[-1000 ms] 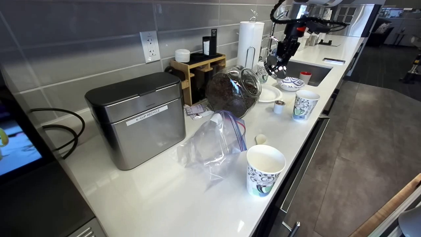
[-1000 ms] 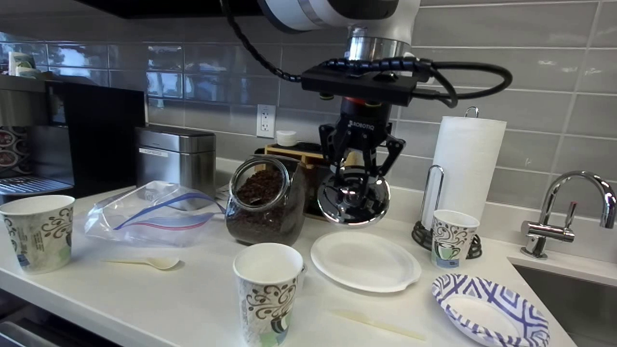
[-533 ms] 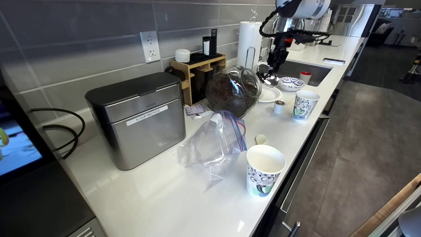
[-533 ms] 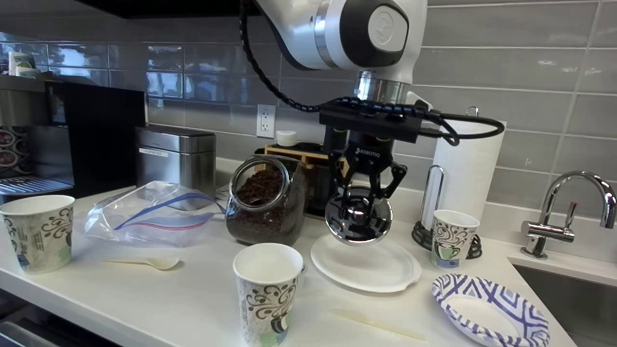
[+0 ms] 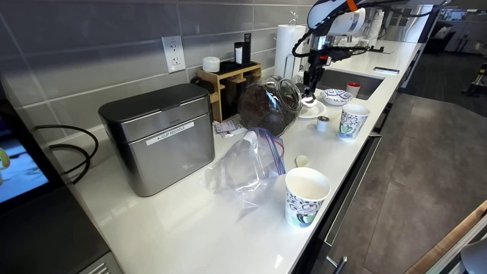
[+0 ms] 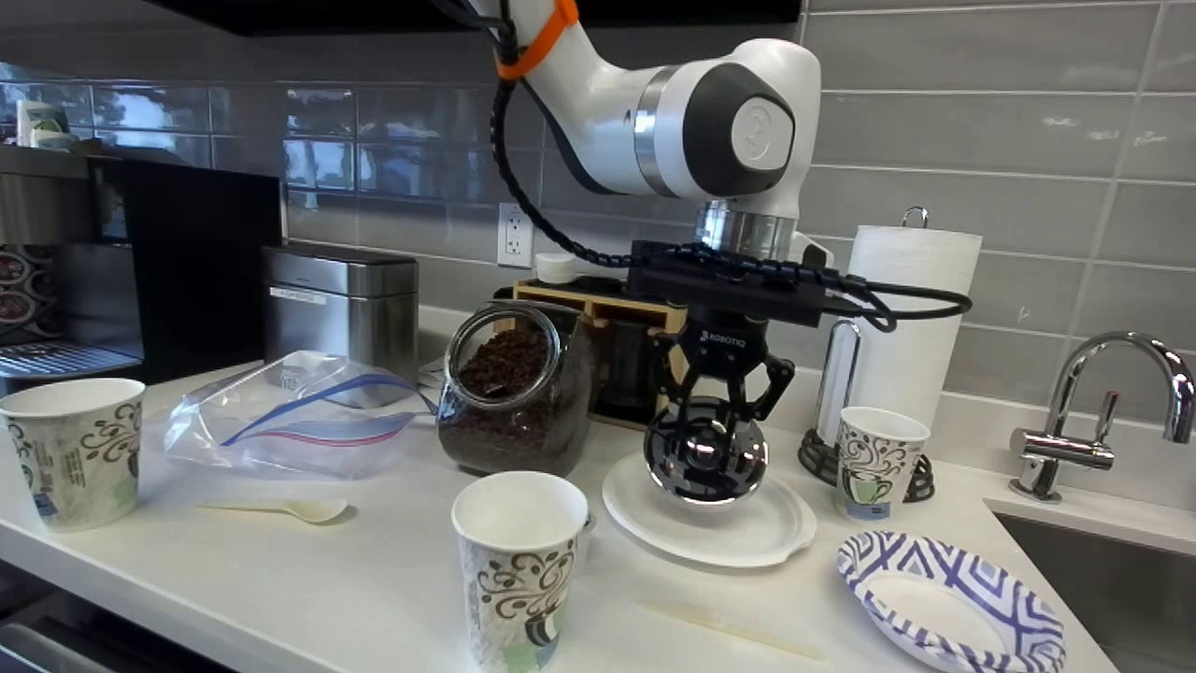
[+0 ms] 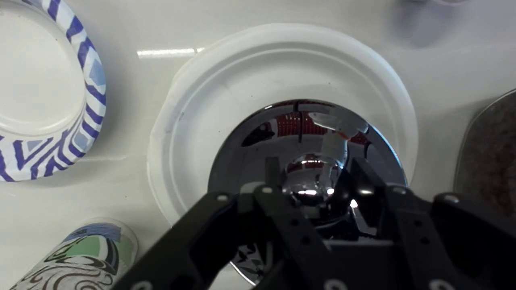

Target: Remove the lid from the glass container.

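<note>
The lid [image 6: 675, 460] is a shiny chrome disc with a round knob. My gripper [image 6: 707, 421] is shut on its knob and holds it tilted, low over a white paper plate [image 6: 790, 528]. Whether its lower edge touches the plate I cannot tell. The lid also shows in an exterior view [image 5: 309, 102] and, with the knob between my fingers, in the wrist view [image 7: 310, 133]. The glass container [image 6: 523, 421] is a tilted round jar with dark brown contents. Its mouth is uncovered. It stands beside the plate, also in an exterior view [image 5: 266, 108].
Paper cups [image 6: 519, 570] [image 6: 878, 463], a patterned paper bowl [image 6: 1018, 598], a pale knife [image 6: 729, 628] and a clear bag [image 6: 299, 421] surround the plate. A paper towel roll [image 6: 906, 318], a wooden organizer [image 6: 598, 299] and a steel box [image 5: 171, 144] stand along the wall.
My gripper has come down with the lid, from above the white plate to low over it, drifting slightly toward the paper towel roll. The jar and cups have not moved.
</note>
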Available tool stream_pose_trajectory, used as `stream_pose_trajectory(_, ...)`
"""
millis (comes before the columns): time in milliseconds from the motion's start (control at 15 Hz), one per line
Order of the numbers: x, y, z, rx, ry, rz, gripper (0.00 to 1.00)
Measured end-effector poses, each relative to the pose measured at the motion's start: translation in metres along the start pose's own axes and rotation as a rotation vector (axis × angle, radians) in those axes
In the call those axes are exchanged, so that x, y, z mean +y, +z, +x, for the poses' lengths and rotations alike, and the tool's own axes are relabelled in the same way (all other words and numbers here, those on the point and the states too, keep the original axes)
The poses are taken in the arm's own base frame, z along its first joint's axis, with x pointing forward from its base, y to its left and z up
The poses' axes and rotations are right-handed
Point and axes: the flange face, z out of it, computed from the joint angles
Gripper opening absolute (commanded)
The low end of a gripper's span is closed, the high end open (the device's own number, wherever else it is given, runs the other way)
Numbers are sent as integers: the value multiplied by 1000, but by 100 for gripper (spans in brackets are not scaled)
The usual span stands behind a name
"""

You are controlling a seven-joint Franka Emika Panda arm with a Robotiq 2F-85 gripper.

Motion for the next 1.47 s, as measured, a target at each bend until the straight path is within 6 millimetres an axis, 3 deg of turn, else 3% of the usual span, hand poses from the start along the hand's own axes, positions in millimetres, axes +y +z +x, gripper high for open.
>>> stream_pose_trajectory(267, 1, 16, 9, -32, -17, 4, 21)
stream_pose_trajectory(333, 1, 18, 11, -43, -20, 7, 25)
stream_pose_trajectory(400, 2, 20, 12, -51, -22, 8, 70)
stream_pose_trajectory(533, 4, 23, 15, -55, -24, 6, 79)
stream_pose_trajectory(733, 8, 21, 19, -48, -23, 0, 99)
stream_pose_trajectory(1467, 14, -9, 17, -9, 21, -18, 100)
